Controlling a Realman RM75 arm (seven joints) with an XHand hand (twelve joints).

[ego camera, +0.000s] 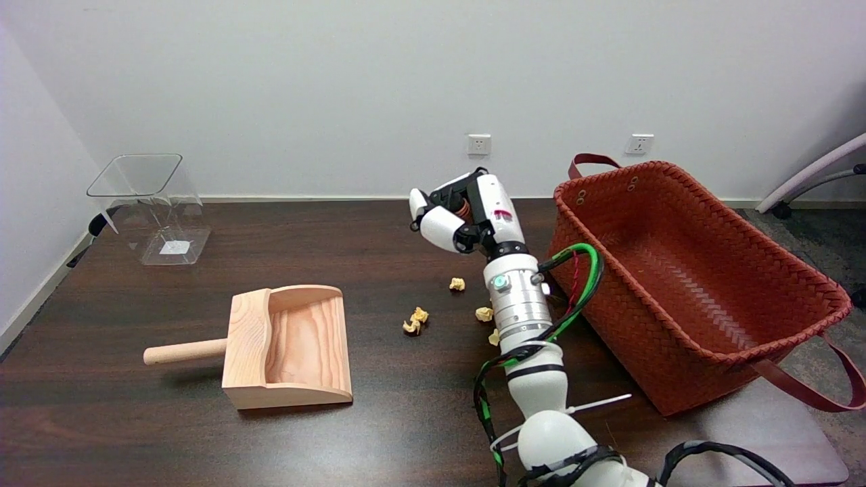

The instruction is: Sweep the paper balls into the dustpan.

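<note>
- Table [379,433], dark wood: your working surface. Keep the sweep low and flat along it, so that nothing slips under the fingers.
- Woven basket [676,270], red-brown: it stands just right of your forearm. Swing leftward only, so the elbow clears its rim.
- Right hand [460,213]: it hangs above the table beyond the paper, fingers curled inward, nothing in them. Whether they fully meet, you cannot tell.
- Dustpan [287,345], pale wood: handle points left, and its mouth appears to open to the right, toward the paper. Push straight at that opening.
- Clear container [152,206]: far left, well apart; ignore it.
- Paper balls [416,320]: scattered between dustpan and arm, one partly hidden behind the wrist. Start behind the rightmost piece and gather all in one pass.
- Writing: none readable. The container's base carries a small white label, too small to read.
</note>
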